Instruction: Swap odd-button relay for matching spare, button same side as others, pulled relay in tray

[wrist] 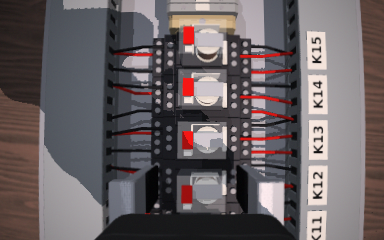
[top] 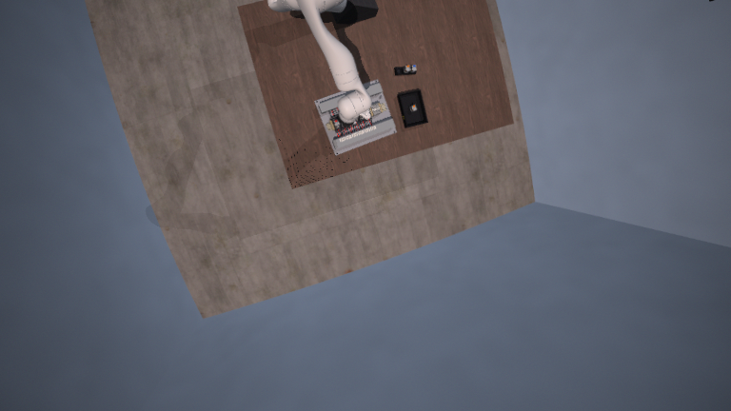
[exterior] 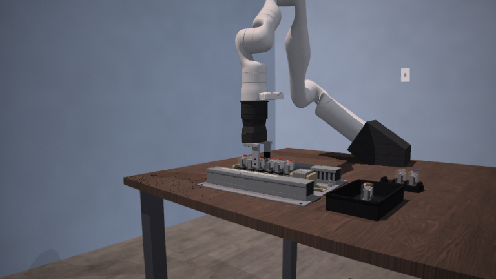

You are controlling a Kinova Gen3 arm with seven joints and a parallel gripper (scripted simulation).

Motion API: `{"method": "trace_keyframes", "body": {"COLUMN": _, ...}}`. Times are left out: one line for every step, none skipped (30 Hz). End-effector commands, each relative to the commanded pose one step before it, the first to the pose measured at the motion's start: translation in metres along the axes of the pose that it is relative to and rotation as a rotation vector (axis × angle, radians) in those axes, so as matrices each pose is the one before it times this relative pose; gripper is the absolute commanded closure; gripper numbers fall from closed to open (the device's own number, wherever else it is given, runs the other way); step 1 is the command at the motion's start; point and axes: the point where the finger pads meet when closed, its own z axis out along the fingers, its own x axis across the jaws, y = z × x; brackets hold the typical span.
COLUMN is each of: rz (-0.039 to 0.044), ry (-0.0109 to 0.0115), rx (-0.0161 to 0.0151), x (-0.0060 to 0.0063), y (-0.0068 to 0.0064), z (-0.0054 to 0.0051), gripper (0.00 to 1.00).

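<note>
Table: your brown wooden table [top: 458, 34] [exterior: 438, 232] [wrist: 372, 125] carries every part within the arm's reach.
Arm: your white seven-joint arm [top: 331, 50] [exterior: 298, 42] points its wrist straight down, which suits a vertical push or lift.
Panel: the grey rectangular relay panel [top: 347, 147] [exterior: 278, 199] [wrist: 340, 150] keeps its sockets in 1 line, so you can compare tops and buttons.
Tray: the black open-topped tray [top: 423, 102] [exterior: 351, 206] holds 1 upright clear-cased relay with an orange button [top: 413, 107] [exterior: 367, 192], apparently the pulled odd one, set away from the row.
Spare holder: the small black holder [top: 397, 70] [exterior: 414, 188] keeps 2 relays upright: an orange-button spare [top: 407, 68] [exterior: 401, 176] and a blue-button spare [top: 413, 68] [exterior: 413, 178]. Neither matches red, so leave both.
Gripper: your two-finger gripper [exterior: 261, 160] [wrist: 197, 182] stands wide apart, clamping nothing, 1 finger on either side of the relay beside K12.
K12: this clear-cased red-button relay [wrist: 207, 192], likely the replacement, sits in the row, its button on the same side as the 3 above it. You cannot confirm its depth here; check level before backing straight up, because only spring contacts hold it and a brushing finger could tilt it.
</note>
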Motion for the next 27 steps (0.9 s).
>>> {"method": "trace_keyframes", "body": {"rz": 0.01442, "ry": 0.00093, "rx": 0.00349, "x": 0.00096, "y": 0.00027, "z": -0.00425, "gripper": 0.00}}
{"method": "trace_keyframes", "body": {"rz": 0.00000, "ry": 0.00000, "rx": 0.00000, "x": 0.00000, "y": 0.00000, "z": 0.00000, "gripper": 0.00}}
{"method": "trace_keyframes", "body": {"rz": -0.01358, "ry": 0.00083, "rx": -0.00281, "x": -0.00050, "y": -0.00040, "z": 0.00289, "gripper": 0.00}}
{"method": "trace_keyframes", "body": {"rz": 0.00097, "ry": -0.00006, "rx": 0.00020, "x": 0.00003, "y": 0.00002, "z": -0.00026, "gripper": 0.00}}
{"method": "trace_keyframes", "body": {"rz": 0.00097, "ry": -0.00006, "rx": 0.00020, "x": 0.00003, "y": 0.00002, "z": -0.00026, "gripper": 0.00}}
{"method": "trace_keyframes", "body": {"rz": 0.00097, "ry": -0.00006, "rx": 0.00020, "x": 0.00003, "y": 0.00002, "z": -0.00026, "gripper": 0.00}}
{"method": "trace_keyframes", "body": {"rz": 0.00097, "ry": -0.00006, "rx": 0.00020, "x": 0.00003, "y": 0.00002, "z": -0.00026, "gripper": 0.00}}
{"method": "trace_keyframes", "body": {"rz": 0.00097, "ry": -0.00006, "rx": 0.00020, "x": 0.00003, "y": 0.00002, "z": -0.00026, "gripper": 0.00}}
{"method": "trace_keyframes", "body": {"rz": 0.00097, "ry": -0.00006, "rx": 0.00020, "x": 0.00003, "y": 0.00002, "z": -0.00026, "gripper": 0.00}}
{"method": "trace_keyframes", "body": {"rz": 0.00097, "ry": -0.00006, "rx": 0.00020, "x": 0.00003, "y": 0.00002, "z": -0.00026, "gripper": 0.00}}
{"method": "trace_keyframes", "body": {"rz": 0.00097, "ry": -0.00006, "rx": 0.00020, "x": 0.00003, "y": 0.00002, "z": -0.00026, "gripper": 0.00}}
{"method": "trace_keyframes", "body": {"rz": 0.00097, "ry": -0.00006, "rx": 0.00020, "x": 0.00003, "y": 0.00002, "z": -0.00026, "gripper": 0.00}}
{"method": "trace_keyframes", "body": {"rz": 0.00097, "ry": -0.00006, "rx": 0.00020, "x": 0.00003, "y": 0.00002, "z": -0.00026, "gripper": 0.00}}
{"method": "trace_keyframes", "body": {"rz": 0.00097, "ry": -0.00006, "rx": 0.00020, "x": 0.00003, "y": 0.00002, "z": -0.00026, "gripper": 0.00}}
{"method": "trace_keyframes", "body": {"rz": 0.00097, "ry": -0.00006, "rx": 0.00020, "x": 0.00003, "y": 0.00002, "z": -0.00026, "gripper": 0.00}}
{"method": "trace_keyframes", "body": {"rz": 0.00097, "ry": -0.00006, "rx": 0.00020, "x": 0.00003, "y": 0.00002, "z": -0.00026, "gripper": 0.00}}
{"method": "trace_keyframes", "body": {"rz": 0.00097, "ry": -0.00006, "rx": 0.00020, "x": 0.00003, "y": 0.00002, "z": -0.00026, "gripper": 0.00}}
{"method": "trace_keyframes", "body": {"rz": 0.00000, "ry": 0.00000, "rx": 0.00000, "x": 0.00000, "y": 0.00000, "z": 0.00000, "gripper": 0.00}}
{"method": "trace_keyframes", "body": {"rz": 0.00000, "ry": 0.00000, "rx": 0.00000, "x": 0.00000, "y": 0.00000, "z": 0.00000, "gripper": 0.00}}
{"method": "trace_keyframes", "body": {"rz": -0.01371, "ry": 0.00055, "rx": -0.00295, "x": -0.00068, "y": -0.00034, "z": 0.00297, "gripper": 0.00}}
{"method": "trace_keyframes", "body": {"rz": 0.00098, "ry": -0.00004, "rx": 0.00021, "x": 0.00003, "y": 0.00003, "z": -0.00026, "gripper": 0.00}}
{"method": "trace_keyframes", "body": {"rz": 0.00098, "ry": -0.00004, "rx": 0.00021, "x": 0.00003, "y": 0.00003, "z": -0.00026, "gripper": 0.00}}
{"method": "trace_keyframes", "body": {"rz": 0.00098, "ry": -0.00004, "rx": 0.00021, "x": 0.00003, "y": 0.00003, "z": -0.00026, "gripper": 0.00}}
{"method": "trace_keyframes", "body": {"rz": 0.00098, "ry": -0.00004, "rx": 0.00021, "x": 0.00003, "y": 0.00002, "z": -0.00026, "gripper": 0.00}}
{"method": "trace_keyframes", "body": {"rz": 0.00098, "ry": -0.00004, "rx": 0.00021, "x": 0.00003, "y": 0.00002, "z": -0.00026, "gripper": 0.00}}
{"method": "trace_keyframes", "body": {"rz": 0.00098, "ry": -0.00004, "rx": 0.00021, "x": 0.00003, "y": 0.00002, "z": -0.00026, "gripper": 0.00}}
{"method": "trace_keyframes", "body": {"rz": 0.00098, "ry": -0.00004, "rx": 0.00021, "x": 0.00003, "y": 0.00002, "z": -0.00026, "gripper": 0.00}}
